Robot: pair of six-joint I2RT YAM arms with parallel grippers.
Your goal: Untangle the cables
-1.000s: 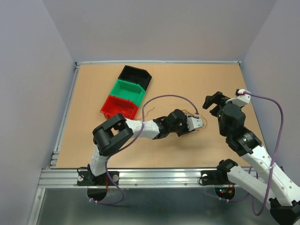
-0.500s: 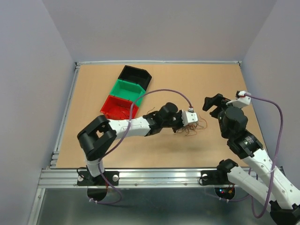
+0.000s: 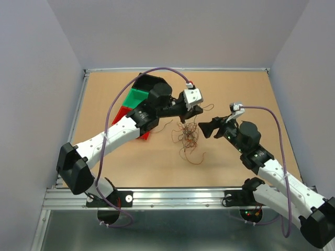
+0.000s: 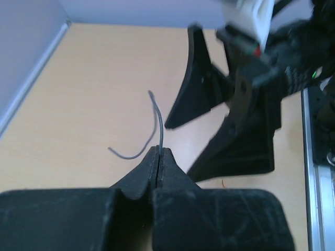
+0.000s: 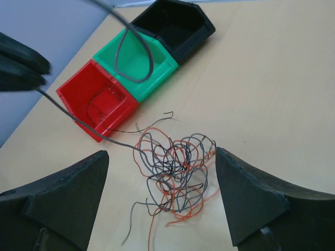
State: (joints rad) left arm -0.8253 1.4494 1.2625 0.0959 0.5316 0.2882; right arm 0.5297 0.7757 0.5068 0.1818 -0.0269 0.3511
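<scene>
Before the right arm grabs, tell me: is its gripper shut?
No, the right gripper stands wide open, the cables in view between its fingers.

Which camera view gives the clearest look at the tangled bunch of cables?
The right wrist view: the cables sit close up, with single red and dark strands distinguishable. The top external view shows the bunch small and distant. The left wrist view shows only one grey strand, pinched in the shut left gripper.
</scene>
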